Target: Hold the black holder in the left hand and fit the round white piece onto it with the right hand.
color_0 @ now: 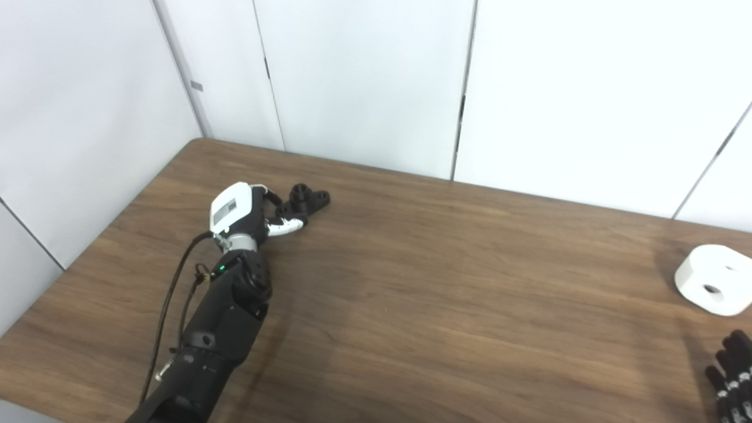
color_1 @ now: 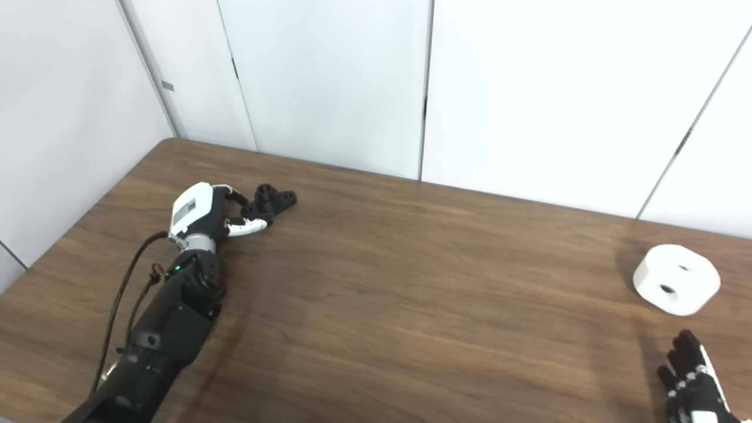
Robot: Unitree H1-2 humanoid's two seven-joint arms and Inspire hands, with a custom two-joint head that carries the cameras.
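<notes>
The black holder (color_0: 306, 200) lies on the wooden table (color_0: 446, 282) near its far left corner. My left hand (color_0: 249, 214) reaches in from the near left. Its fingers and white thumb spread either side of the holder's near end, still apart, and the holder rests on the table. The round white piece (color_1: 676, 279), with two holes in it, sits at the far right of the table. My right hand (color_1: 692, 382) is low at the bottom right corner, just in front of the white piece and apart from it. That hand is open, holding nothing.
White wall panels (color_0: 364, 76) stand close behind the table's far edge and along its left side. A black cable (color_0: 167, 305) loops beside my left forearm. A wide stretch of bare tabletop separates the two hands.
</notes>
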